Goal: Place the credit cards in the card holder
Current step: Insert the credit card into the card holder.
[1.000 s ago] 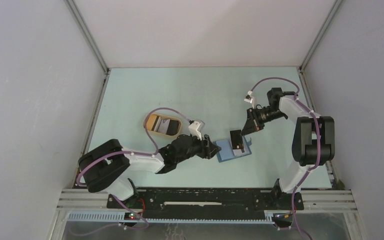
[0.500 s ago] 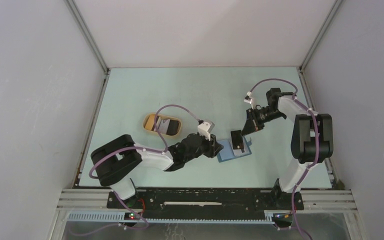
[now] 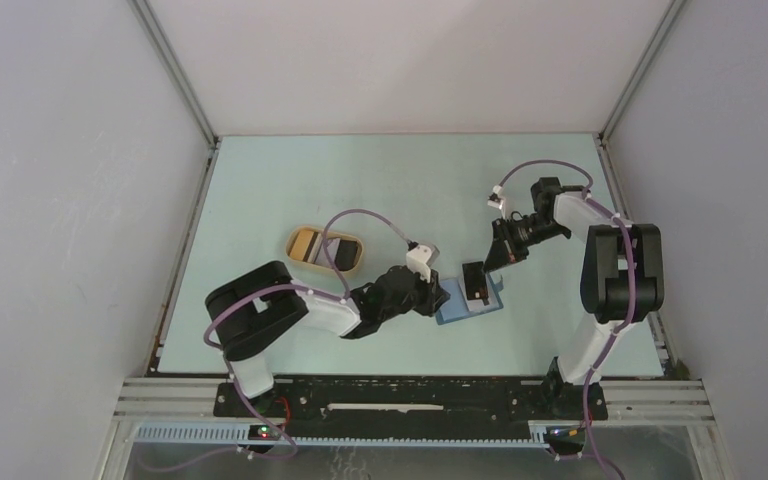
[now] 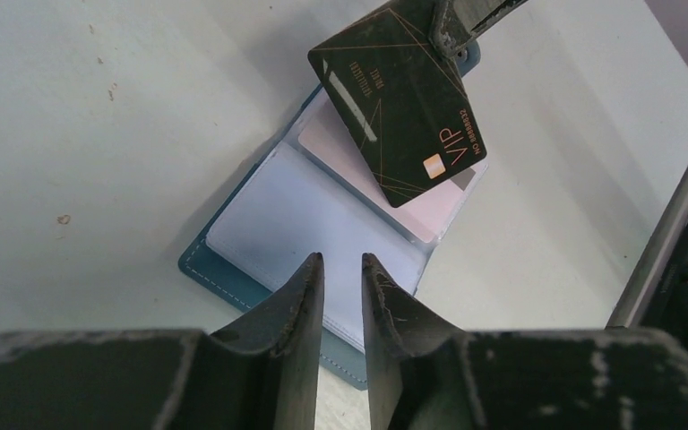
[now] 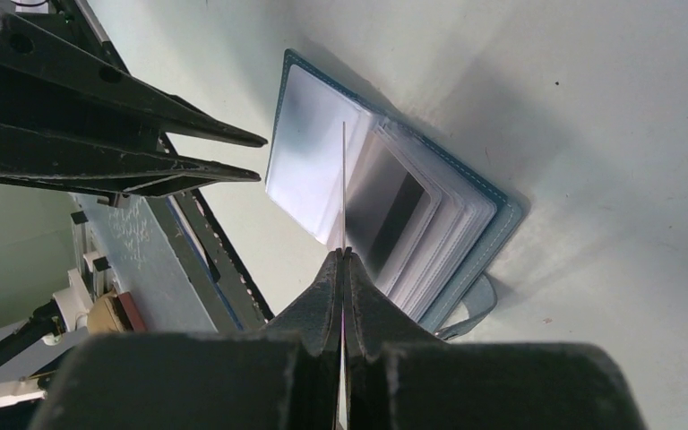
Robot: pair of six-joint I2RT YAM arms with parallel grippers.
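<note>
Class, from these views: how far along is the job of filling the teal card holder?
Done: the teal fold-over card holder lies open, a pale card already sleeved. In hand: the right end effector pinches a dark VIP plastic card above it; the left end effector hovers at the near page. Left: at least one card lies in the tan oval tray.

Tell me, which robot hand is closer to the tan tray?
Left. The left gripper is a little way right of the tan tray, at the blue wallet. The right gripper is farther right, pinching a dark card over the wallet.
</note>
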